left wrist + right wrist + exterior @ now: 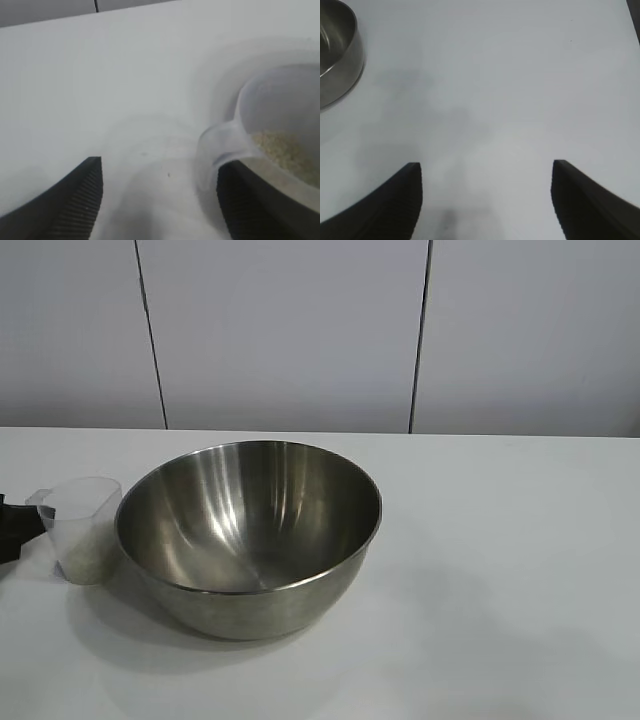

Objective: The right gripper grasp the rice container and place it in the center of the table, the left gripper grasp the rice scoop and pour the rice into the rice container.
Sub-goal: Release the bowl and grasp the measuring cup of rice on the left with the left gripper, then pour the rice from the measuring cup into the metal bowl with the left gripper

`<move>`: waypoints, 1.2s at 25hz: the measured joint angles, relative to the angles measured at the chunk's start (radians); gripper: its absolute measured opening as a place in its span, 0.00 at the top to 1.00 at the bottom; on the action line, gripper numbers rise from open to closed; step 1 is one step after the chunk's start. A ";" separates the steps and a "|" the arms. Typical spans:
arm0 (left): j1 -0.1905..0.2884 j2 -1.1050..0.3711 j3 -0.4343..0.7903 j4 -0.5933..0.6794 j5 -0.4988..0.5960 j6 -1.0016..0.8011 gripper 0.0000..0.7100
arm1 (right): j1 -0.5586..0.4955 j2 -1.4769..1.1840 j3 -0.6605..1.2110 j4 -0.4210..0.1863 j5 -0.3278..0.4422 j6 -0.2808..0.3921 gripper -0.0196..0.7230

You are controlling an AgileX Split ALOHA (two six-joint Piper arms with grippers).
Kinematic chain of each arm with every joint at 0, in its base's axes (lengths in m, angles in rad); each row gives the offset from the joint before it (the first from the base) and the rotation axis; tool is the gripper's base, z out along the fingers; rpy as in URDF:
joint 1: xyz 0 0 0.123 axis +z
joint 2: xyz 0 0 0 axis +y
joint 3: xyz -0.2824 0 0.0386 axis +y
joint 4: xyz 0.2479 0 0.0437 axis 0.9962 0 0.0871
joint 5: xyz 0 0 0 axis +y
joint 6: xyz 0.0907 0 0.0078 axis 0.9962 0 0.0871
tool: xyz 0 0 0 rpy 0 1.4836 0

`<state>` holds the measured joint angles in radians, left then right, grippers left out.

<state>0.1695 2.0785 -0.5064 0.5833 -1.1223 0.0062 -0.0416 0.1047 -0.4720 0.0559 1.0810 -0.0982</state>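
Left tool (159, 200), jaws wide and empty, nears the scoop (80, 528) beside the bowl (250, 535): light, thin plastic, best pinched at its handle; right tool (485, 200) open, idle.

right gripper (485, 200) gapes above table (510, 90), rice container (335, 55) well apart.

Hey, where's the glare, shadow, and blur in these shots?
Exterior view: bright streaks glare inside the steel rice container, which casts a soft shadow on the table. Left wrist view: the rice scoop and left gripper look soft, out of focus. Right wrist view: faint grey shadows ahead of the right gripper.
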 joint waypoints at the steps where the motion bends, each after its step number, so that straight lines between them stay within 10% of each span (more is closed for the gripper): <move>1: 0.000 0.000 -0.003 0.000 0.000 0.000 0.33 | 0.000 0.000 0.000 0.000 0.000 0.000 0.31; 5: 0.000 0.000 -0.003 0.002 0.000 0.000 0.39 | 0.000 0.000 0.000 0.000 0.000 0.000 0.31; 13: 0.000 0.001 -0.003 0.016 -0.008 0.000 0.94 | 0.000 0.000 0.000 0.000 0.000 0.000 0.31; 25: -0.001 -0.143 -0.003 0.016 -0.006 -0.100 0.98 | 0.000 0.000 0.000 0.000 -0.001 0.000 0.31; 30: -0.101 -0.353 -0.003 0.054 0.109 -0.116 0.98 | 0.000 0.000 0.000 0.001 -0.001 0.000 0.31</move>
<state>0.0690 1.7259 -0.5095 0.6373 -1.0132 -0.1101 -0.0416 0.1047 -0.4720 0.0568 1.0801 -0.0982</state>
